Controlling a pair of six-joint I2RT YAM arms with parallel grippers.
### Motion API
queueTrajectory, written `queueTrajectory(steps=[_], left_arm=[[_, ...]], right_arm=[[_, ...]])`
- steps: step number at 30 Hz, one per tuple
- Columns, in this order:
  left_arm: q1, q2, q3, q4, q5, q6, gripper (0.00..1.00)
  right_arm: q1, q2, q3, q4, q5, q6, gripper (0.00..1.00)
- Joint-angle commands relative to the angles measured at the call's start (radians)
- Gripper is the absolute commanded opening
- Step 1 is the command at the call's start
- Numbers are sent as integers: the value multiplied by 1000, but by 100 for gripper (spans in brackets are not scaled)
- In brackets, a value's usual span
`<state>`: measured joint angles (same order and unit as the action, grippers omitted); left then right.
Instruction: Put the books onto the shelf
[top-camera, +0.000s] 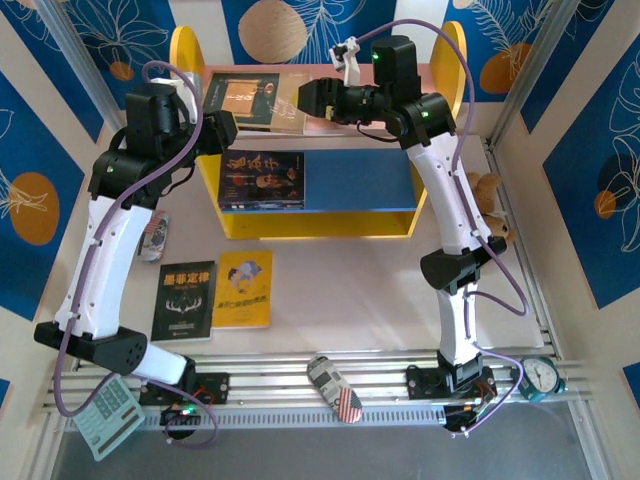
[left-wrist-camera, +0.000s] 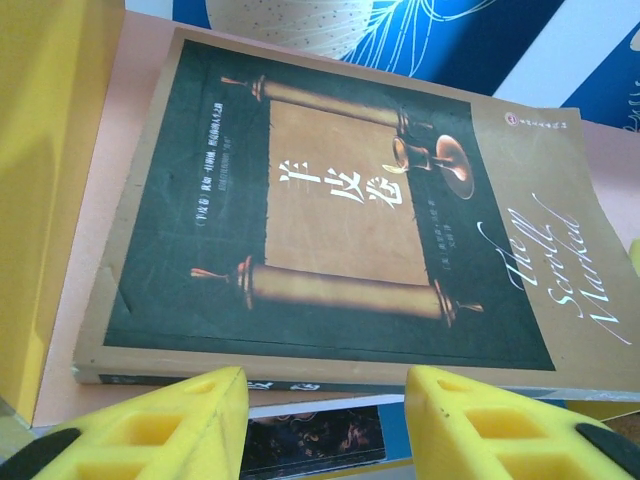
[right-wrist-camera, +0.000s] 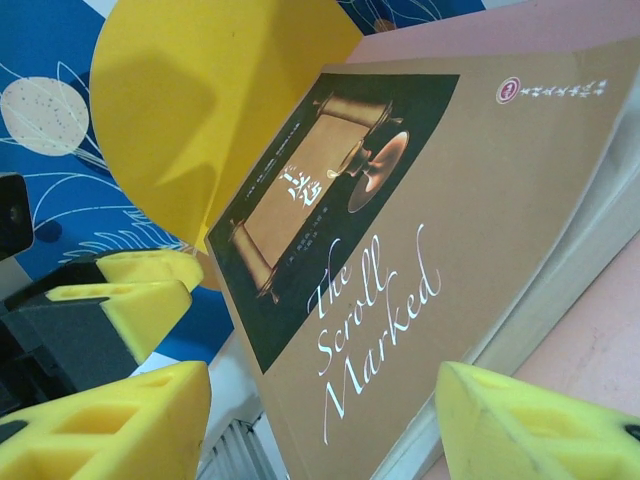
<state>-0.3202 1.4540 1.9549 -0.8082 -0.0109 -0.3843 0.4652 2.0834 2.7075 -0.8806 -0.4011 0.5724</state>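
Blue leaf-patterned walls enclose a white counter (top-camera: 340, 280), with the shelf (top-camera: 183, 60) at its far side. On the pink top board (left-wrist-camera: 100, 250) lies the brown-black book (top-camera: 245, 100), close to the left yellow panel. The left arm's fingers (left-wrist-camera: 150, 430) stand released just before its spine. The right arm's fingers (right-wrist-camera: 110, 430) are also parted, the book's corner between them, ungrasped. A black book (top-camera: 262, 180) rests on the blue lower board (top-camera: 360, 180). The black book (top-camera: 185, 300) and yellow book (top-camera: 244, 288) lie side by side on the counter.
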Motion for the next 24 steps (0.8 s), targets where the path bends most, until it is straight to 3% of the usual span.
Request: queueTrajectory(steps=[1,12,24], left_arm=[[9,-23,7,-10,21,-5,46],[9,-75,-12,83,11,30,55],[10,56,102,89,26,121,61]], right_arm=[[2,34,17,34,-43,30,62],[11,-3,33,-5,-10,-16,62],[88,-136,-76,-76,112,-123,63]])
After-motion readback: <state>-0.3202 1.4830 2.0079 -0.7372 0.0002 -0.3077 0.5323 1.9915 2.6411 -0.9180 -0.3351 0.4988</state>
